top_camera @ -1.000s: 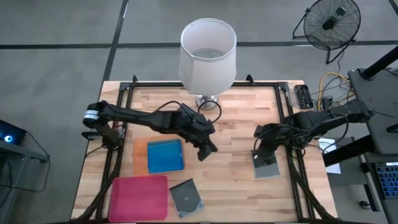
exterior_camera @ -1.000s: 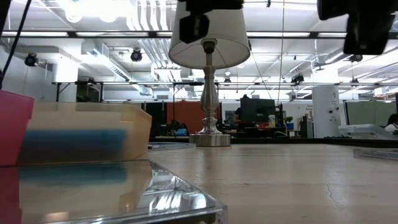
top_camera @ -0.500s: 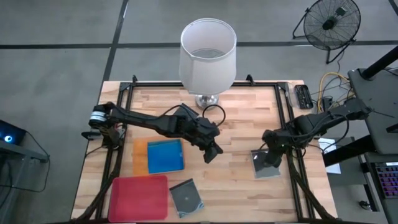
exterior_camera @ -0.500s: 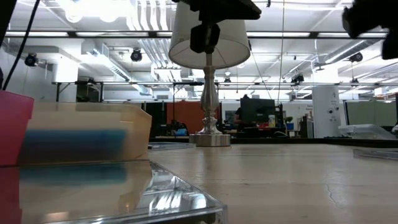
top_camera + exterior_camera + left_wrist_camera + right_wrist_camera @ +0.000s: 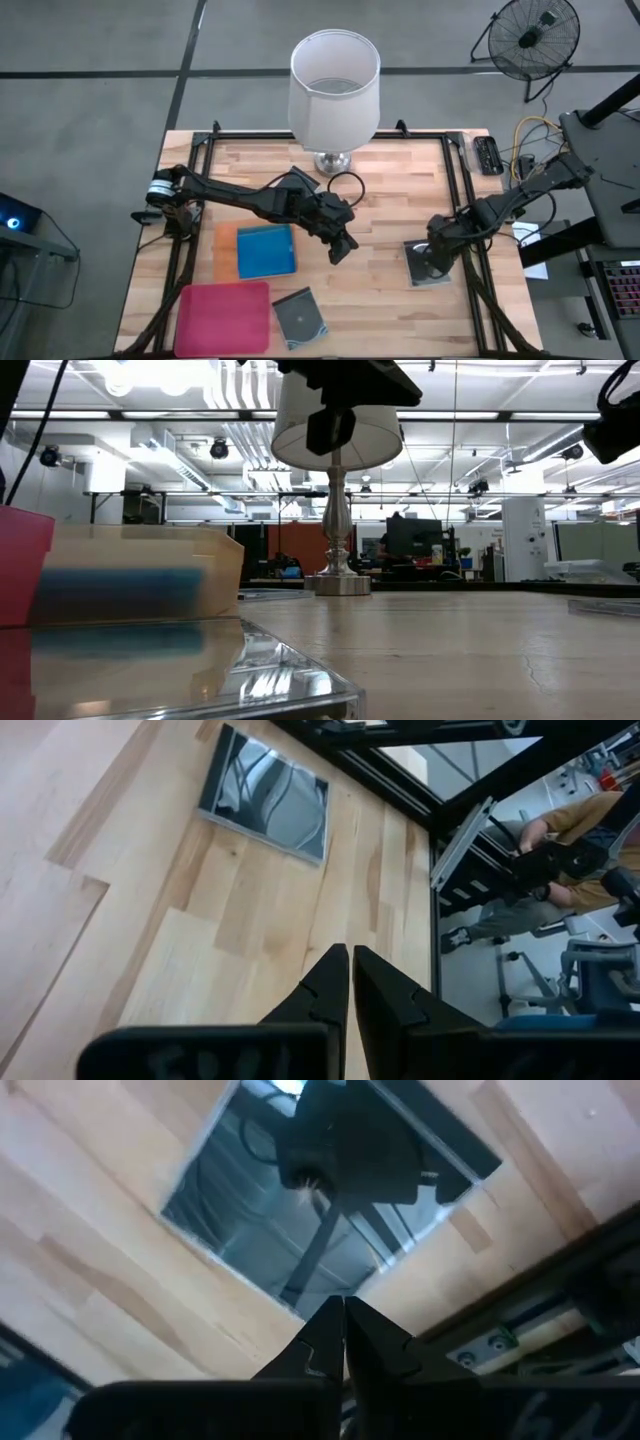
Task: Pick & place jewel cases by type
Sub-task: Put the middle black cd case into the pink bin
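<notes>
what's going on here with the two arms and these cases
Two robot arms are sorting flat cases on a wooden table. A blue case lies in the orange tray; the pink tray looks empty. The left gripper is shut and empty beside the orange tray. The right gripper, also shut and empty, hangs over a dark case by the table's right edge. Another dark case lies beside the pink tray.
</notes>
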Robot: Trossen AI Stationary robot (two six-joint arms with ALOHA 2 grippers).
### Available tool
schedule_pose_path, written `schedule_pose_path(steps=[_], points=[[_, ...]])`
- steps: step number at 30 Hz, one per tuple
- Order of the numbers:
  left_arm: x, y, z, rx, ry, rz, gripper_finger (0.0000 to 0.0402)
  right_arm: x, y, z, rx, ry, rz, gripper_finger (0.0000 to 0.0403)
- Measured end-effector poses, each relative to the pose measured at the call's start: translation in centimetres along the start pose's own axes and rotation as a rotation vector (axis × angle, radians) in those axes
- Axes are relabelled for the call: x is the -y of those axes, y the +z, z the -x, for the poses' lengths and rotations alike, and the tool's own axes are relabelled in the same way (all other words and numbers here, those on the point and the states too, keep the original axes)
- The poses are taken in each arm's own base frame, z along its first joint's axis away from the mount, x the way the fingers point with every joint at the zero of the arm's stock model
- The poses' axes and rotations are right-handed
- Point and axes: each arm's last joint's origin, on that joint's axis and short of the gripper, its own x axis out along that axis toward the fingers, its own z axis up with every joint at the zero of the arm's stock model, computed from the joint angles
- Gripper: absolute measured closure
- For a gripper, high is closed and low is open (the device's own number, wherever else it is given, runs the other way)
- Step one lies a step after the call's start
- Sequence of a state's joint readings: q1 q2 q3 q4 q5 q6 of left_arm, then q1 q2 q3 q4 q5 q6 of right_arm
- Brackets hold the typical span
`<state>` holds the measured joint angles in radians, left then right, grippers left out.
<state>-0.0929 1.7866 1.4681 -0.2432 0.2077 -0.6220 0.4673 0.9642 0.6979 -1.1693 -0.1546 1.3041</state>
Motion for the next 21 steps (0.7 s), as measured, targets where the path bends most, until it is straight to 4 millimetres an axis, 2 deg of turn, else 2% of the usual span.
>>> schedule_pose_path(steps=[5, 13, 21], points=[[0.0, 0.0, 0.0, -0.003, 0.003, 0.009, 0.0401, -0.2, -0.1, 0.0, 0.028, 0.013, -0.069, 0.0394], [-0.5, -0.8, 0.2, -0.083, 0.059, 0.002, 0.0401, -2.1, 0.4, -0.3, 0.109, 0.146, -0.093, 0.0394], [-0.8, -1.4, 1.4, -0.171, 0.111, -0.068, 0.0401, -3.1, 1.1, -2.3, 0.106, 0.032, -0.31, 0.0394]])
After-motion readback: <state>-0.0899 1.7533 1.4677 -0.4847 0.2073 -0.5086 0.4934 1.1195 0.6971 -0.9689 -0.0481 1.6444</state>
